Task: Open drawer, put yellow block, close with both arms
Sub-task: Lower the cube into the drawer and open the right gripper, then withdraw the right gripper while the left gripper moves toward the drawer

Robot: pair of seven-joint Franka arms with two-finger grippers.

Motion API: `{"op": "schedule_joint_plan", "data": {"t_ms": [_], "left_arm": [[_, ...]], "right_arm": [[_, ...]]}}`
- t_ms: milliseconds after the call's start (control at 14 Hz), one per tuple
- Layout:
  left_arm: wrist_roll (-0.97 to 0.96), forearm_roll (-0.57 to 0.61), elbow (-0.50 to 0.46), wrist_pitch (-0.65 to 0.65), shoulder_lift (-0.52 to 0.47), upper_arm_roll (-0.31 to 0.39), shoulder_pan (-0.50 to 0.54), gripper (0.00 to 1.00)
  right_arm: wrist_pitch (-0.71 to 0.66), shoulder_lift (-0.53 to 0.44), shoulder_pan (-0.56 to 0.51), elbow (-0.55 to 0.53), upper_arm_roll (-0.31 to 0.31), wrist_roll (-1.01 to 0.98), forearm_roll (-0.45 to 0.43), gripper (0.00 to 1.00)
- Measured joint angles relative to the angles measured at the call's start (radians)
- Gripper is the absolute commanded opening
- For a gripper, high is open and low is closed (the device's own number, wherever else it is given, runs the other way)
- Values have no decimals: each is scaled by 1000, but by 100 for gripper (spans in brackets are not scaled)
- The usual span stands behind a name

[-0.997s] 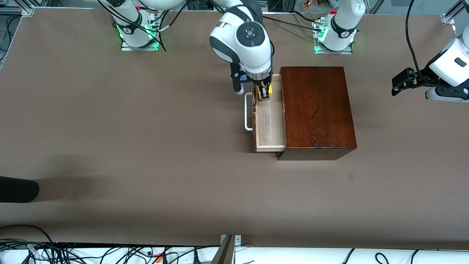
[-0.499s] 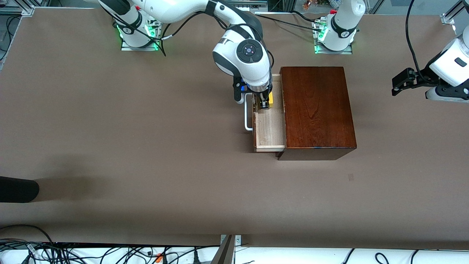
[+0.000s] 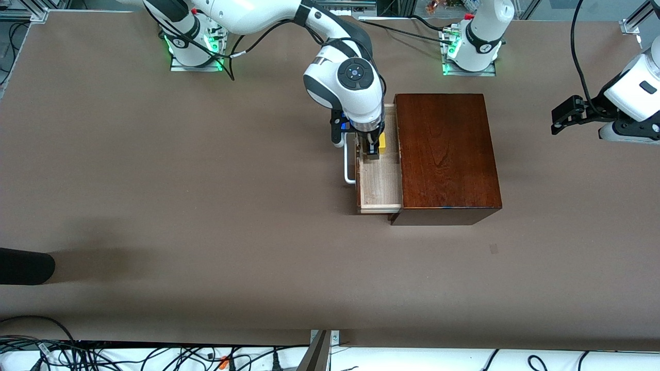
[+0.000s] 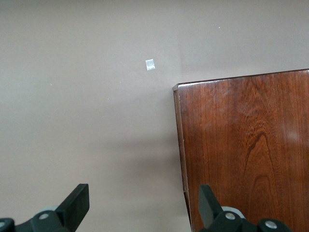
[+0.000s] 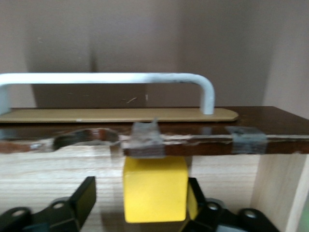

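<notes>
Drawer (image 3: pixel 380 175) stands pulled out of the dark wooden box (image 3: pixel 446 154) in the front view, toward the right arm's end of the table, its pale tray bare at the end nearer the camera and its white handle (image 3: pixel 349 159) on the outer face. The right arm reaches in from its base and hangs its right gripper (image 3: pixel 372 149) down into the end of the tray farther from the camera, where the yellow block (image 3: pixel 382 144) shows just beside the black fingers, on the box's side of them. The left arm waits, its left gripper (image 3: pixel 564 116) held up over bare table near the left arm's end, well apart from the box. From the left wrist view, the left gripper (image 4: pixel 145 208) has its two black fingers spread wide with nothing between them, above the brown table (image 4: pixel 87 106) and a corner of the box (image 4: pixel 246 150); a small pale scrap (image 4: pixel 150 65) lies on the table surface near that corner. From the right wrist view, the yellow block (image 5: pixel 154 193) sits inside the drawer (image 5: pixel 53 179) against the inner side of its dark front, below the handle (image 5: pixel 106 79). The right gripper (image 5: pixel 140 205) straddles it with jaws parted: one finger (image 5: pixel 87 195) stands clear of the block with a gap of pale wood showing, the other is close against it.
</notes>
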Motion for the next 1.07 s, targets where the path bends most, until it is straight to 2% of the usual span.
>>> {"op": "schedule_joint_plan", "data": {"t_ms": [214,499,712,855,1069], "left_arm": [[0,0,0,0,0,-1,0,100],[0,0,0,0,0,-3,0,100],[0,0,2,0,0,-7,-2,100],[14,-1,6,-10,0,-12,-15,100],[69,-8,15,-55,0,-75,-64,100]], "right_arm": [[-68,-25,-13,37,-7,0,0,100],[-227,-149,-108,82,-7,-114,29,100],[-408,-251,-213,83,-9,-373,116,100],[-513,-298,-291,82,-10,-570,143,100],[-658,-357,-379,80,-28,-877,147,100]]}}
